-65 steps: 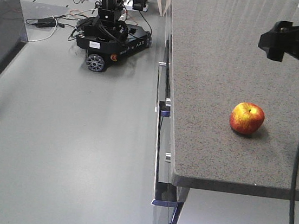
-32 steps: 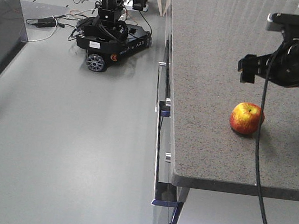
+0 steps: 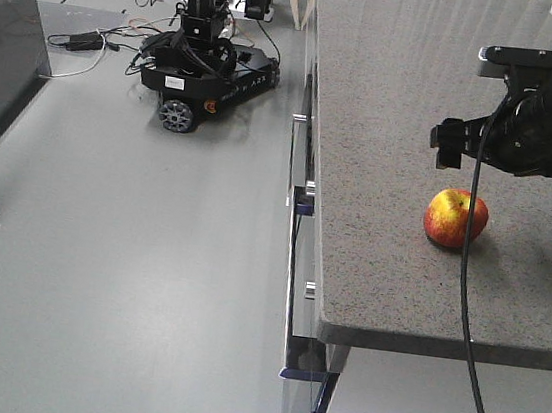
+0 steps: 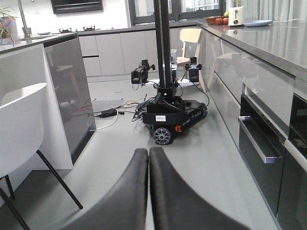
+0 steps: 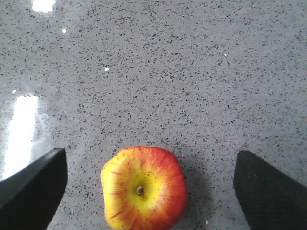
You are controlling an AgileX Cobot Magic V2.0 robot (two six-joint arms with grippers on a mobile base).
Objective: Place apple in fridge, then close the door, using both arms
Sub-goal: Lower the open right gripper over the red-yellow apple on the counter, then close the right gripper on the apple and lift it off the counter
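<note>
The apple (image 3: 456, 217), red with yellow patches, rests on the grey speckled counter (image 3: 396, 131) close to its front edge. My right arm (image 3: 535, 107) hovers just above and behind it. In the right wrist view the apple (image 5: 144, 189) sits stem-up between the two fingers (image 5: 36, 189) of my right gripper (image 5: 150, 163). That gripper is open wide and touches nothing. My left gripper (image 4: 147, 152) is shut with nothing in it, held low over the grey floor. The fridge and the door are out of view.
Another mobile robot (image 3: 207, 67) (image 4: 168, 115) stands on the floor with cables beside it. Drawers with metal handles (image 3: 302, 200) run below the counter edge. A dark grey and white cabinet block (image 4: 62, 91) and a white chair (image 4: 19, 120) stand on the left.
My right arm has come down and leftward from the upper right corner to hang over the apple. The apple has not moved.
</note>
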